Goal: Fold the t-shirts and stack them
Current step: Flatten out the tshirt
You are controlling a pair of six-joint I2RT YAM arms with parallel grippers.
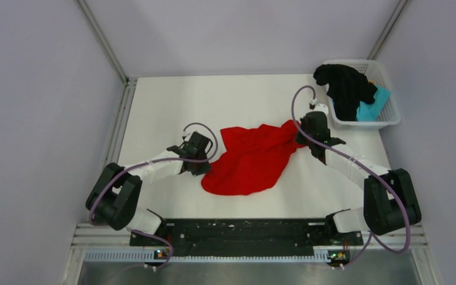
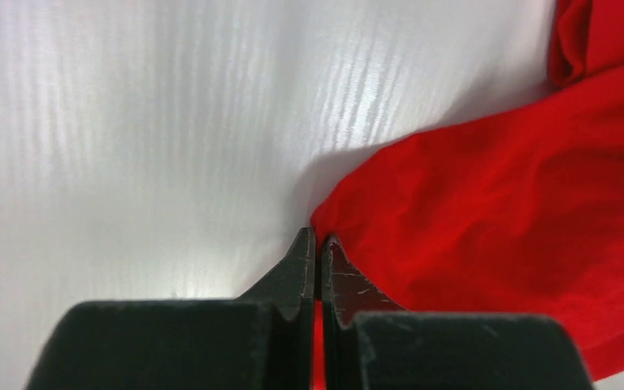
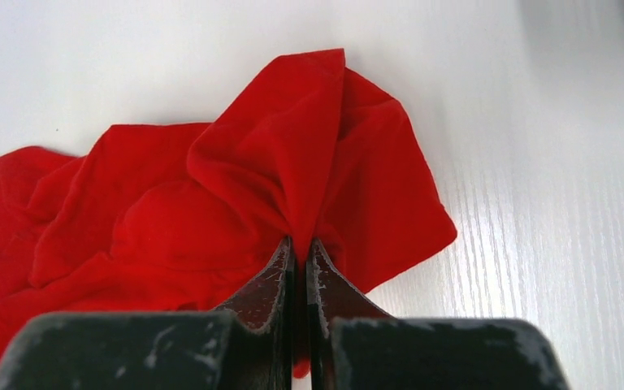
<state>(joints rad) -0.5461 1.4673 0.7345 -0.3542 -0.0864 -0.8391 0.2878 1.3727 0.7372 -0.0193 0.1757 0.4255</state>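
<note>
Now left claw (image 2: 318, 241) pinches red t-shirt (image 1: 249, 159) edge; right claw (image 3: 301, 245) clenched on its opposite fold.

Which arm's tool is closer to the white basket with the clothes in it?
Right. The right tool pinches the red shirt by a corner, just left of the basket. The left tool grips the shirt's opposite edge, far across the table.

A white lattice basket (image 1: 389, 89) sits at the far right corner of the white table (image 1: 225, 101); grey walls surround the table.
</note>
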